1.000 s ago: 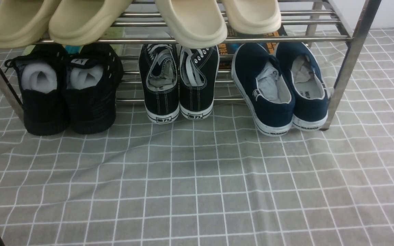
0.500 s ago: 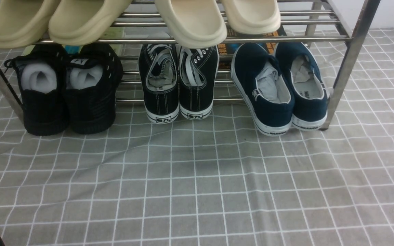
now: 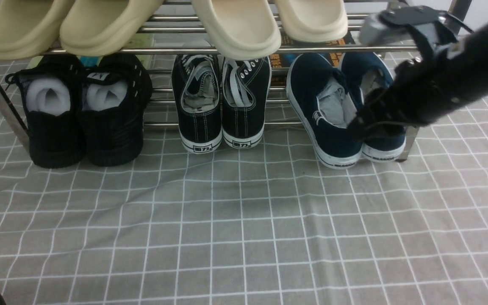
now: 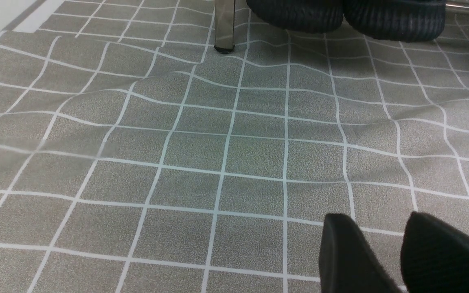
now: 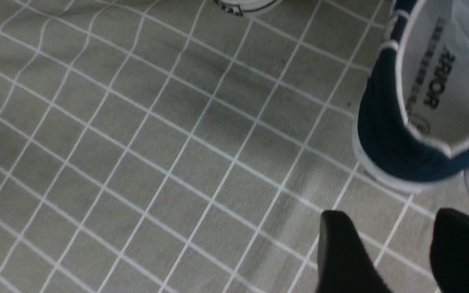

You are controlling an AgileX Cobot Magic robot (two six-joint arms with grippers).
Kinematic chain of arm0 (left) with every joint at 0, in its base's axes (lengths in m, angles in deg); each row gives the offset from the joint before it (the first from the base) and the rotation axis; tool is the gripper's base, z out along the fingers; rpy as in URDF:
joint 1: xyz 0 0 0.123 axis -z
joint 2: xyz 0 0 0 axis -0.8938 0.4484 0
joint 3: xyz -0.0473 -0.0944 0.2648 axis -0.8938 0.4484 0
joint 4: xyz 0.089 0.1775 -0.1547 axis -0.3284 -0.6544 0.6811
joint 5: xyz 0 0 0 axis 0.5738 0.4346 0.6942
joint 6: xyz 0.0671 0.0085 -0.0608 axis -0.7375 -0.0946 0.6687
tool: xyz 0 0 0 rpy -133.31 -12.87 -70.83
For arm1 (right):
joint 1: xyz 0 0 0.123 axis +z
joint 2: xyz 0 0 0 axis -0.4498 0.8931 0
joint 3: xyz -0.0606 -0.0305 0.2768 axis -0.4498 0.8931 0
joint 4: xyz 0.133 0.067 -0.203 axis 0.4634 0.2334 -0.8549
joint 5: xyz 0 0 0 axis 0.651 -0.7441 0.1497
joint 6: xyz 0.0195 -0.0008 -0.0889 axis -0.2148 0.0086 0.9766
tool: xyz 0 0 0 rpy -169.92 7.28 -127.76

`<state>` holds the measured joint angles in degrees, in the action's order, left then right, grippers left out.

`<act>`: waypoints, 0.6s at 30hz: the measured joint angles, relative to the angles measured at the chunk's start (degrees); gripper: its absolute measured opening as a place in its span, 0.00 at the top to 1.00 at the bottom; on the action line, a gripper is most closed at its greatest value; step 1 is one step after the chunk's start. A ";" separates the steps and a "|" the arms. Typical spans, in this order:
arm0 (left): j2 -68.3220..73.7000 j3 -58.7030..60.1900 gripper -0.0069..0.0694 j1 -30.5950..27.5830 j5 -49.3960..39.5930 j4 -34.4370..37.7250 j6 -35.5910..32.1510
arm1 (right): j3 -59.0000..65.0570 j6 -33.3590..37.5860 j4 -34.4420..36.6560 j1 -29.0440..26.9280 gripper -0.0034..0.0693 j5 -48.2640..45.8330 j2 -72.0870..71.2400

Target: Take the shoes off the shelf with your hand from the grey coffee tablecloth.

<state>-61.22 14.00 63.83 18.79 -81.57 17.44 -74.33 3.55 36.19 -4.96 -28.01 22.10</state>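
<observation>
The navy blue slip-on shoes (image 3: 324,106) sit at the right end of the lower tier of the metal shelf (image 3: 227,49), heels toward me over the grey checked tablecloth (image 3: 244,220). My right arm reaches in from the right and covers part of the right-hand shoe. My right gripper (image 3: 360,127) hovers at the heels of the pair. In the right wrist view that gripper (image 5: 393,232) is open and empty, just short of a navy heel with its printed insole (image 5: 401,134). My left gripper (image 4: 381,228) is open and empty, low over the cloth (image 4: 202,154).
Beige slippers (image 3: 235,25) lie on the upper tier. Black lace-up sneakers (image 3: 220,101) stand mid-shelf and black mesh sneakers (image 3: 83,114) at the left. A shelf leg (image 4: 224,24) and the mesh sneakers (image 4: 295,16) show ahead of the left gripper.
My right arm has come in from the right edge and swung up and left to the navy shoes. The shoes and the left arm have not moved.
</observation>
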 joint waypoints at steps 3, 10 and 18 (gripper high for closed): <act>0.00 0.00 0.59 0.00 0.00 0.00 0.00 | -8.24 -3.58 -7.02 2.71 0.39 -0.05 7.01; 0.00 0.00 0.59 0.00 0.00 0.00 0.00 | -14.65 -7.90 -13.34 3.67 0.30 1.86 15.89; 0.00 0.00 0.59 0.00 0.00 0.00 0.00 | -14.93 -7.90 -13.78 3.67 0.36 5.82 21.26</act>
<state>-61.22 14.00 63.83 18.79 -81.57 17.44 -89.26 -4.35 22.41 -1.29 -22.18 43.36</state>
